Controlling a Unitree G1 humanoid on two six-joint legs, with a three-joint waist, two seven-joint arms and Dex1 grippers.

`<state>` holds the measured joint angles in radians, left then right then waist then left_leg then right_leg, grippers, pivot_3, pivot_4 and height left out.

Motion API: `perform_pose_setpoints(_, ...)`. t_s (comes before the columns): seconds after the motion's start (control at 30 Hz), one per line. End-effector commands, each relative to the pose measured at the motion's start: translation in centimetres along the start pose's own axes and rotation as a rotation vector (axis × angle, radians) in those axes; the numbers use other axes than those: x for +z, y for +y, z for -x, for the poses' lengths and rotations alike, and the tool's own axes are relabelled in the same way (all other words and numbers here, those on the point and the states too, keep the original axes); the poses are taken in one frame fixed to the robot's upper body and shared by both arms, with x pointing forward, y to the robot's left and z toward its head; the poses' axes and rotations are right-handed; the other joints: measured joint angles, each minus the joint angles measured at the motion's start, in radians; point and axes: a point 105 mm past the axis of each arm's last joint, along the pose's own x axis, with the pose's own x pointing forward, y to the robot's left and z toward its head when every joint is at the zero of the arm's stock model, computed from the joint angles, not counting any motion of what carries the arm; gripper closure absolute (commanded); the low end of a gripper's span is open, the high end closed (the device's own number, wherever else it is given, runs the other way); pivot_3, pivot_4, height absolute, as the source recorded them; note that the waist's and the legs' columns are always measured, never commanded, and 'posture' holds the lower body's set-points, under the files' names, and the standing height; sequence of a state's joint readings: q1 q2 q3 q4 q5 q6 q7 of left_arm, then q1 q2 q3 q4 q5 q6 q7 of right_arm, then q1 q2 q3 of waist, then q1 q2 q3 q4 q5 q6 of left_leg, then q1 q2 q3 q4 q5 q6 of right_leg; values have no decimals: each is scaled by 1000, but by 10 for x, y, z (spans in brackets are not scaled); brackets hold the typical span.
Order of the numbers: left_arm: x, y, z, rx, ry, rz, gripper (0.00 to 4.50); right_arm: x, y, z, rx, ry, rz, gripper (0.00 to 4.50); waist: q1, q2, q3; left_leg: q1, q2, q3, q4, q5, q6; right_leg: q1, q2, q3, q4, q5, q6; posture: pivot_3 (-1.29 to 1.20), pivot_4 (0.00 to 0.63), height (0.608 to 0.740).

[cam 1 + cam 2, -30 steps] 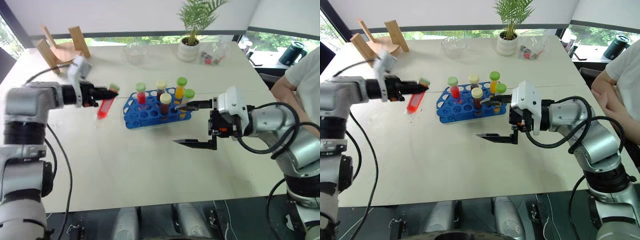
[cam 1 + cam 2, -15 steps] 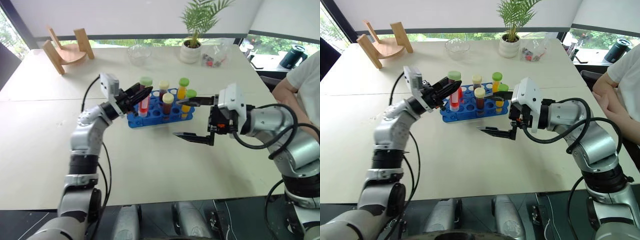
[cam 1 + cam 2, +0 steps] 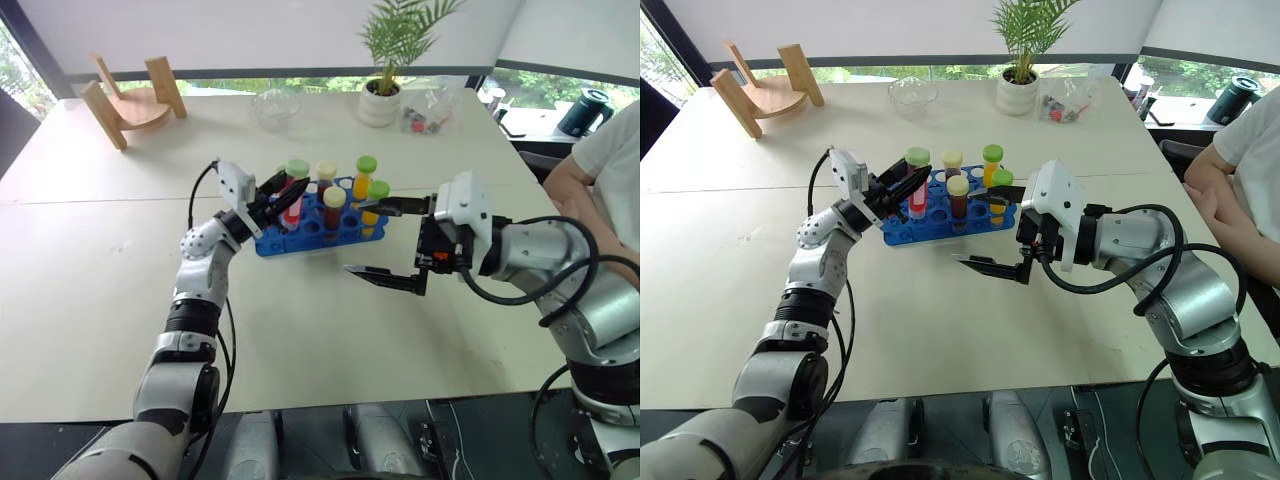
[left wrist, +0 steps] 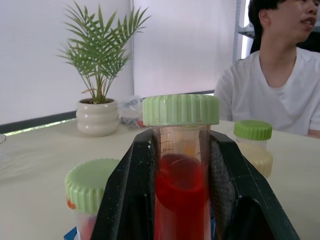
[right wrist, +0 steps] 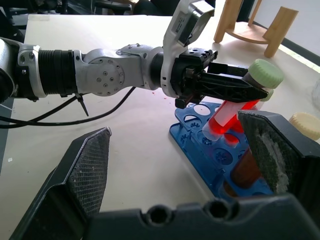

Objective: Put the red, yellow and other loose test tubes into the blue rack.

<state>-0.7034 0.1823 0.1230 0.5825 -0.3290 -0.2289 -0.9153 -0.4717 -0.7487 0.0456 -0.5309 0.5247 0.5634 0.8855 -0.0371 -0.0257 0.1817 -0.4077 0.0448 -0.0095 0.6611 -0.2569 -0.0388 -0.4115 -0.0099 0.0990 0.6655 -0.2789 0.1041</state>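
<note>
over the blue rack [image 3: 300,232], left tool [image 3: 283,192] tilts the red tube [image 3: 293,204]

The two head views looked forward and down over the counter [image 3: 90,250] from slightly offset positions, sharing the blue rack [image 3: 290,235] and both arms. The left wrist view sat very close behind the left pincer [image 4: 181,165], facing level toward a potted plant [image 4: 100,100] and a person [image 4: 280,90]. The right wrist view faced across the rack [image 5: 210,150] toward the left arm.
</note>
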Motion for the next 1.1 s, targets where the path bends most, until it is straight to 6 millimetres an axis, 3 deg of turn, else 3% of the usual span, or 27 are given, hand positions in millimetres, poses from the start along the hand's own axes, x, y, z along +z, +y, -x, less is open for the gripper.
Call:
perform_pose_setpoints(0.03, 1, -5, 1, -17, -19, -6, 3672, 11, -1, 5, -19, -21, 46, 0, 0, 0, 0, 0, 0, 0, 0, 0, 0, 0, 0, 0, 0, 0, 0, 0, 150, 740)
perform_pose_setpoints(0.37, 2, -16, 5, -24, -25, 17, 3672, 13, 1, 3, -13, -33, 43, 0, 0, 0, 0, 0, 0, 0, 0, 0, 0, 0, 0, 0, 0, 0, 0, 0, 150, 740)
perform_pose_setpoints(1.07, -30, -13, 14, 63, -28, -22, 3672, 14, 1, 1, -13, -38, 35, 0, 3, 0, 0, 1, 0, 0, 0, 0, 0, 1, 0, 0, -1, 0, 0, 0, 150, 740)
perform_pose_setpoints(1.1, -32, -14, 16, 54, -9, -23, 3172, 14, 1, 1, -13, -38, 34, 0, 2, 0, 0, 1, 0, 0, 0, 0, 0, 1, 0, 0, -1, 0, 0, 0, 150, 740)
